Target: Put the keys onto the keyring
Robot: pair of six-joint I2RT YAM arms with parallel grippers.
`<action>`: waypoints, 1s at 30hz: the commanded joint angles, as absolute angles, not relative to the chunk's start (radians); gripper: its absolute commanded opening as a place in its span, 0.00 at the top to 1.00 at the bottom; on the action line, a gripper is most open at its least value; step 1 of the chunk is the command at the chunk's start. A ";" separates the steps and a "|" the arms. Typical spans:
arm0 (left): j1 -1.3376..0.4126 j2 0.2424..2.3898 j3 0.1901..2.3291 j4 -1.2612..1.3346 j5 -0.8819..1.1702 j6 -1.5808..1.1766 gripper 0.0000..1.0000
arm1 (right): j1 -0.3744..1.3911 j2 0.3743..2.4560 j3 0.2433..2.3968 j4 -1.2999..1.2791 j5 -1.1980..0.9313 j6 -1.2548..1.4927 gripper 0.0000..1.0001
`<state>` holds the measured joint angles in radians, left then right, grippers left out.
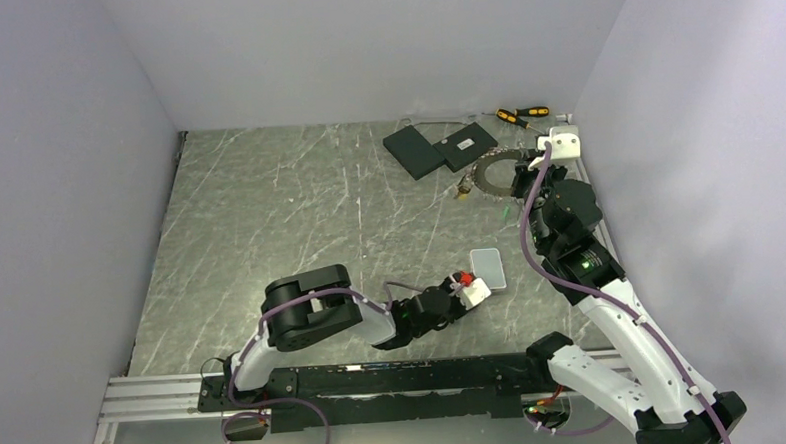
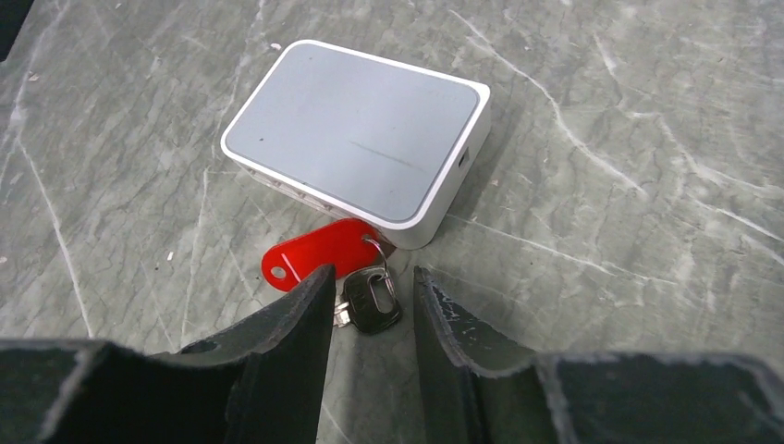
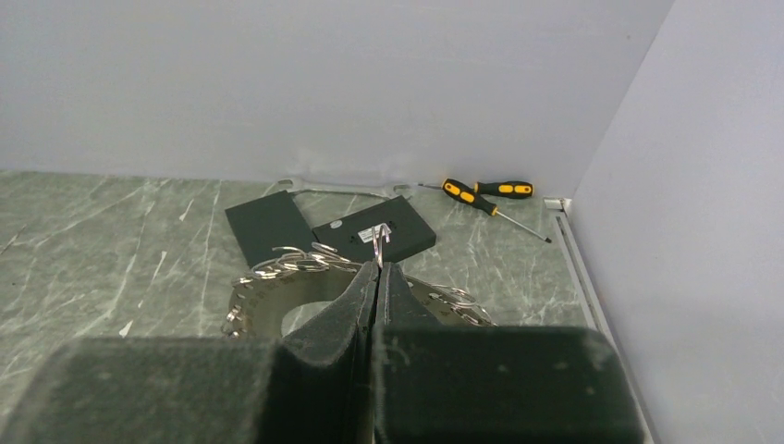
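Observation:
A dark-headed key (image 2: 372, 302) joined by a small loop to a red plastic tag (image 2: 312, 252) lies on the table against a white box. My left gripper (image 2: 373, 285) is open, low over the table, its fingers either side of the key head. It shows in the top view (image 1: 469, 288) with the red tag (image 1: 460, 277). The keyring (image 3: 263, 303), a flat grey toothed disc with several small wire rings on its rim, hangs in the air at the back right (image 1: 489, 174). My right gripper (image 3: 379, 265) is shut on one upright wire ring (image 3: 379, 239) above the disc. A yellow-headed key (image 1: 462, 190) hangs from the keyring.
The white box with a grey top (image 2: 356, 134) lies just beyond the left fingers (image 1: 488, 268). Two flat black slabs (image 1: 414, 149) (image 1: 467, 144) lie behind the keyring. Two yellow-and-black screwdrivers (image 3: 488, 191) lie by the back wall. The right wall and a table rail (image 3: 578, 268) are close.

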<state>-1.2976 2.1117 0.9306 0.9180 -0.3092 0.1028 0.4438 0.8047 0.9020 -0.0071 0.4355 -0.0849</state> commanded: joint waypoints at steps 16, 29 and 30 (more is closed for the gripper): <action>-1.302 2.167 1.001 0.983 -0.371 0.161 0.61 | 0.440 0.797 0.911 0.075 0.408 -0.071 1.00; -1.302 2.185 1.008 1.005 -0.392 0.170 0.87 | 0.440 0.795 0.905 0.075 0.407 -0.067 1.00; -1.302 2.182 1.005 1.009 -0.395 0.171 0.92 | 0.439 0.794 0.905 0.074 0.407 -0.067 1.00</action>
